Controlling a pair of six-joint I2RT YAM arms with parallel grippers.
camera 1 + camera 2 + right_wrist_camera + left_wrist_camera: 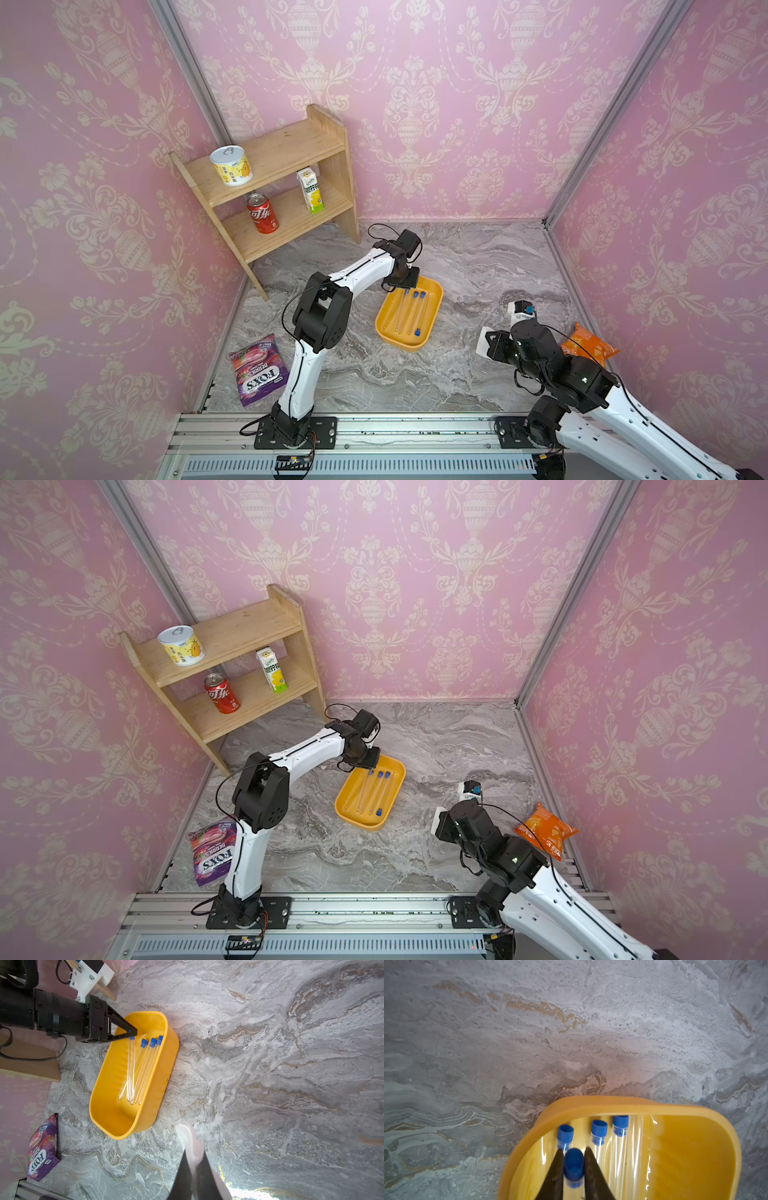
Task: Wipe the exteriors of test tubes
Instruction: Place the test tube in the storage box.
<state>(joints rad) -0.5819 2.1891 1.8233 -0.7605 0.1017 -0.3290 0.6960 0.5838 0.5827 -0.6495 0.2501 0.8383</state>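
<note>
So the marble tabletop (478, 266) had a yellow tub (162, 1084) sitting around the middle, a bit toward the back edge, with its long side running back to front at a slant. All five test tubes (145, 1068) were lying inside it, lengthwise along the tub. Three had their caps up against the far end wall, and one was flipped with its cap (417, 331) toward the front edge.

The left gripper (574, 1150) was down in the far end of the tub, its jaws narrowed onto the blue cap (573, 1164) of the held tube (131, 1064). That tube ran from the jaws toward the front edge, round end leading. The capped end looked slightly raised to me, but I can't swear to it.

The right gripper (194, 1155) was pinched tight on the white wiping pad (188, 1136), well apart from the tub, over by the right edge. From the pad, the held tube lay off to the left and a little farther back. My guess is the left arm needs to lift the tube out along its own length before the pad can reach it.
</note>
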